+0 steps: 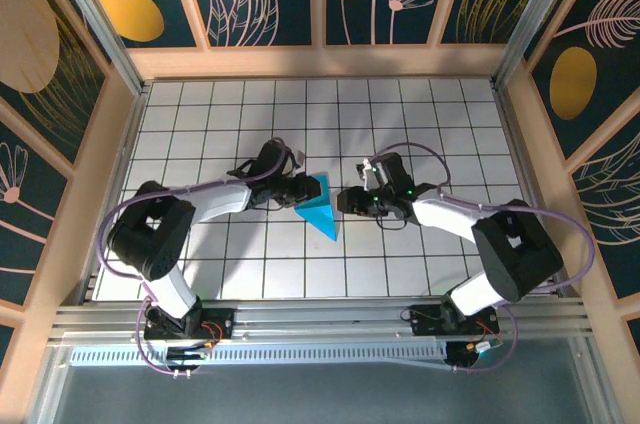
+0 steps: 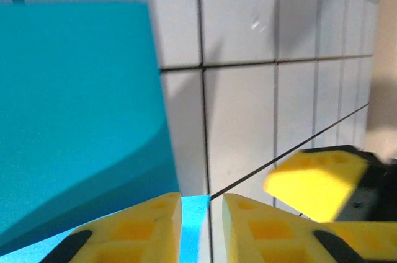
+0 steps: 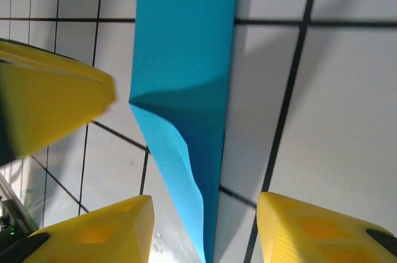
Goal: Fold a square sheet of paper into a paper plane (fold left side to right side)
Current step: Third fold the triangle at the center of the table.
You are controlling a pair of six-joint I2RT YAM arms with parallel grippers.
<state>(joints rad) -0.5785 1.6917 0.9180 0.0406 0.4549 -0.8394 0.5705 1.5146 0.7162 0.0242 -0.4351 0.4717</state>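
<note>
- The folded cyan paper (image 1: 322,206), a long triangle with its point toward the arm bases, lies on the white tiled table (image 1: 400,114) (its top layer bulges slightly).
- The left gripper (image 2: 201,202) sits at the paper's left edge, jaws narrowly parted, a strip of cyan showing in the gap.
- The right gripper (image 3: 205,204) sits just right of the paper, jaws wide, not touching it.

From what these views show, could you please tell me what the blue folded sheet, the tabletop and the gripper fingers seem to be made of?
Blue folded sheet: thin matte paper, judging by sharp creases and a lifted flap.
Tabletop: probably white tile or laminate, slightly glossy, with dark grid lines.
Fingers: likely moulded yellow plastic, with recessed pockets.
</note>
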